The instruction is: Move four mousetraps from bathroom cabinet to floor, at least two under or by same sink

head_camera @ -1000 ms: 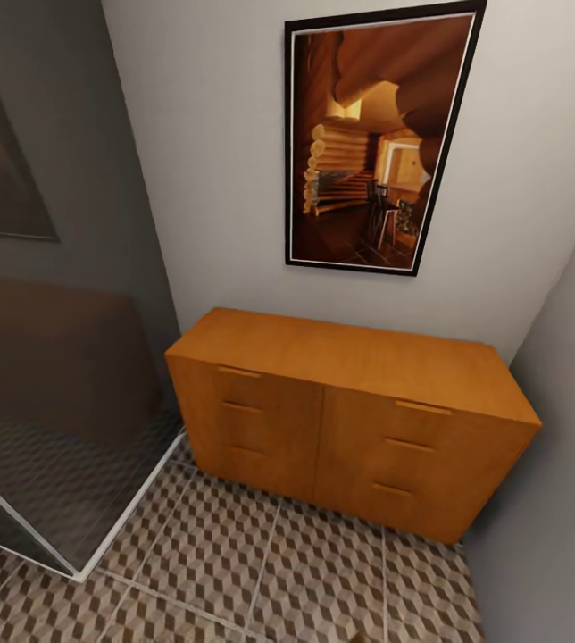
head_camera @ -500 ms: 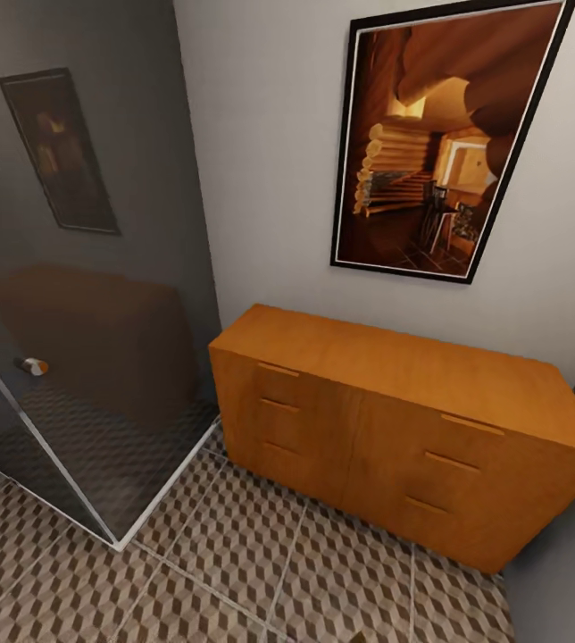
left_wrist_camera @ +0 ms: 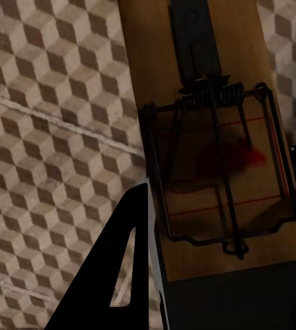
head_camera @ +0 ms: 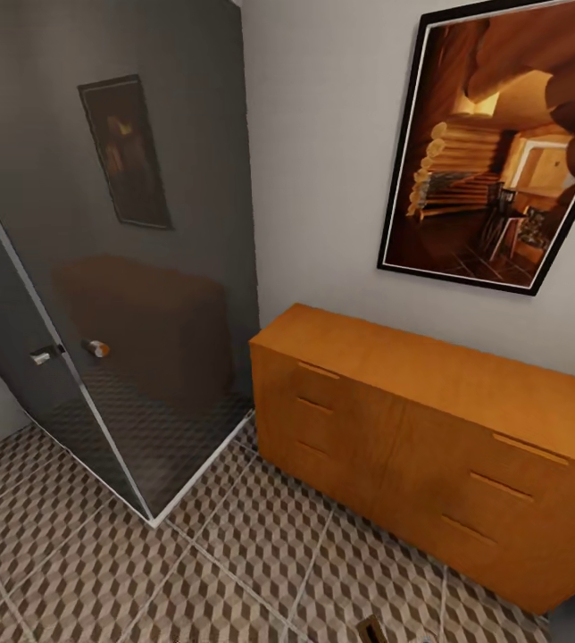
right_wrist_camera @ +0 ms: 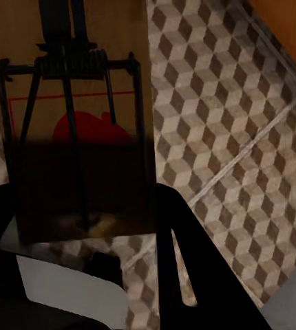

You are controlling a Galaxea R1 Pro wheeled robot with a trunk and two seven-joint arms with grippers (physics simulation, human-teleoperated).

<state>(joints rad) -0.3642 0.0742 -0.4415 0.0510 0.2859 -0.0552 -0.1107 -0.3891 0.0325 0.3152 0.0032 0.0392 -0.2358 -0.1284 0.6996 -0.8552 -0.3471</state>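
Mousetraps (left_wrist_camera: 220,158) (right_wrist_camera: 72,117): tan boards, wire springs, red marks.

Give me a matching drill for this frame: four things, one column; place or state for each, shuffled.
Things:
1. cabinet
2. framed picture
3. glass shower screen
4. mousetrap

Places/states:
A. hanging on the wall above the cabinet
B. held over the tiled bathroom floor, left wrist view
C. all drawers closed
D. reflecting the cabinet

Pairs: 1-C, 2-A, 3-D, 4-B
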